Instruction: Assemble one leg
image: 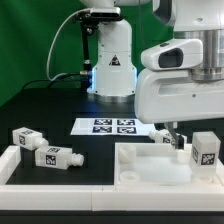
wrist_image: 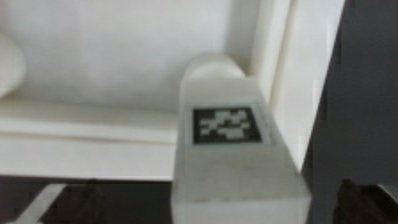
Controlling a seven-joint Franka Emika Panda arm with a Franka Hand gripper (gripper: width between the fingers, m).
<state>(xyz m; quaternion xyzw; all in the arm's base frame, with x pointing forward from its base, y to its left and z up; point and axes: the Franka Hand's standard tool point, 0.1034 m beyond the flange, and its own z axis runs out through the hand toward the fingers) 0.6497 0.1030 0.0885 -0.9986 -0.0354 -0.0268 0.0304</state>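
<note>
In the exterior view the hand [image: 172, 138] hung low at about 3 o'clock from the marker board [image: 110, 125], over the far edge of the large white panel [image: 150, 168]. Its fingers were open around the leg [image: 164, 137], of which the black-and-white tag showed beside the dark fingers. The fingers were small and partly hidden there, so their opening was read mainly from the wrist view. There the leg [wrist_image: 222, 130] filled the middle of the picture, lengthwise and blurred, with one square tag facing the camera. Its rounded far end lay against or just above a raised rim of the panel [wrist_image: 107, 110]; whether they touched could not be told.

Two more legs [image: 40, 147] lay on their sides at about 8 o'clock from the marker board, close together and inside a low white wall [image: 60, 180] on the dark surface [image: 40, 105]. The first leg [image: 205, 150] stood upright at the panel's edge, between the hand's open fingers. The arm's white body filled the upper part of the exterior view's right side, with its base out of view.
</note>
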